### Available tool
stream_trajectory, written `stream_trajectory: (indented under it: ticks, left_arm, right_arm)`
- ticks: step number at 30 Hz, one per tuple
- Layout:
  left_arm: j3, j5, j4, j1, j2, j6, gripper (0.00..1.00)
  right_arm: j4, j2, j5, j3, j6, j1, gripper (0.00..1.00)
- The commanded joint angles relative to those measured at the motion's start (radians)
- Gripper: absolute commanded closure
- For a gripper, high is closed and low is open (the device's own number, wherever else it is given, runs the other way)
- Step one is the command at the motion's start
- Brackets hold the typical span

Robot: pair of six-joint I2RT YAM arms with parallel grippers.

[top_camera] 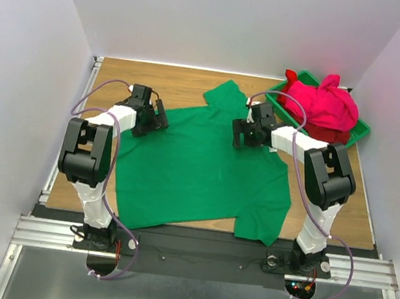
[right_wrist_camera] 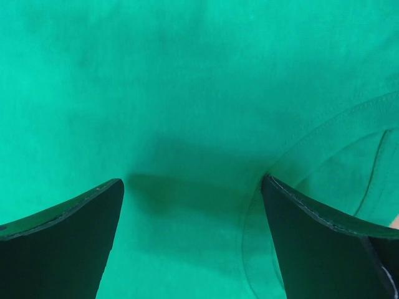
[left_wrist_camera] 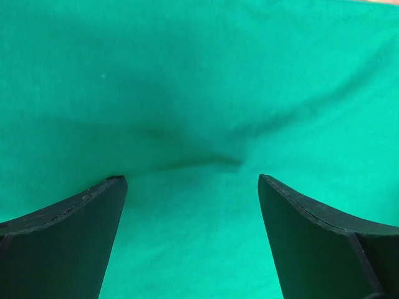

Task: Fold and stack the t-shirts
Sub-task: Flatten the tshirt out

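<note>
1. The left fingers [left_wrist_camera: 68,249] are spread as wide as they go and grip nothing. They hang close over the far-left part of the green t-shirt [top_camera: 197,168]. Between them the wrist view shows only flat cloth with one shallow crease, and no edge. Closing here would likely bunch up the middle of the panel instead of catching the hem, and the fold would come out crooked.
2. The green t-shirt lies spread on the desk [top_camera: 120,80] between the two arms. One sleeve points toward the far side and the other lies at the near edge by the right arm's base. If the cloth is dragged rather than lifted, it could ruck up. That near sleeve could also slip over the desk's edge.
3. The right fingers [right_wrist_camera: 324,249] are also fully open and empty. They sit low over the shirt's right part, just beside a curved stitched seam. A shallow pinch may take only the top layer and leave the back of the shirt behind. If the two arms lift unevenly, the shirt would twist.
4. The pink t-shirt [top_camera: 324,103] is heaped in the bin [top_camera: 362,130] at the far right, with darker red cloth showing under it. The bin is near the right arm, so a wide swing could nudge it or snag the heap.
</note>
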Motion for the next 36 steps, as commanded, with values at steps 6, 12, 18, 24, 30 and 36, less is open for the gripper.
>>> stream_trajectory:
  ticks: [6, 12, 18, 24, 30, 36]
  left_arm:
    - [0.090, -0.021, -0.015, 0.051, 0.076, 0.060, 0.02]
    - [0.187, -0.019, -0.029, 0.060, 0.158, 0.083, 0.01]
    - [0.329, -0.027, -0.064, 0.089, 0.259, 0.101, 0.01]
    - [0.492, 0.022, -0.075, 0.094, 0.348, 0.156, 0.02]
    - [0.615, 0.035, -0.093, 0.094, 0.369, 0.187, 0.01]
    - [0.604, -0.027, -0.094, 0.086, 0.232, 0.221, 0.01]
  right_arm:
    - [-0.050, 0.153, 0.023, 0.164, 0.024, 0.010, 0.03]
    - [-0.084, 0.228, 0.023, 0.282, 0.025, 0.011, 0.03]
    - [-0.131, 0.327, 0.020, 0.431, 0.020, 0.013, 0.03]
    - [-0.178, 0.424, 0.009, 0.606, 0.020, 0.014, 0.03]
    - [-0.191, 0.446, -0.009, 0.695, 0.016, 0.014, 0.02]
    - [-0.188, 0.348, -0.009, 0.730, 0.017, 0.014, 0.00]
